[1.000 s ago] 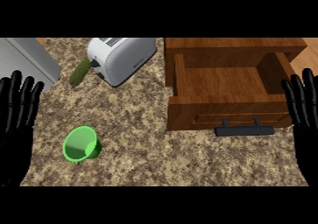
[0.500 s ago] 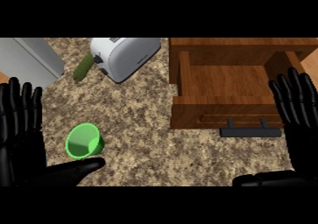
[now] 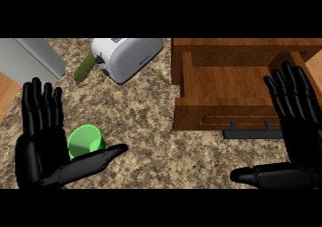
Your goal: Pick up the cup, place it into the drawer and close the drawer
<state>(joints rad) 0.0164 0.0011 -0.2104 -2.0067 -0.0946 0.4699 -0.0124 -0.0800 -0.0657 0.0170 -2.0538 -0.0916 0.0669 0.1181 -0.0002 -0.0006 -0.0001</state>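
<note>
Cup (image 3: 85,140) (green, its mouth facing up) sits on the granite counter (image 3: 150,115) just beside the left hand (image 3: 42,150), whose fingers are straight and thumb spread wide, holding nothing; the right hand (image 3: 300,133), likewise flat and spread, shows over the open wooden drawer (image 3: 225,95).

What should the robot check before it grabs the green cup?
1. Small green plastic cup within reach of the black left hand: ok, right beside it.
2. Left hand open: ok, fingers straight.
3. Cup already held: not ok, no fingers curled round it.
4. Wooden drawer open: ok.
5. Room inside the drawer: ok, nothing shows in it.
6. Black right hand off the drawer's black handle: cannot tell; it overlaps one end.
</note>
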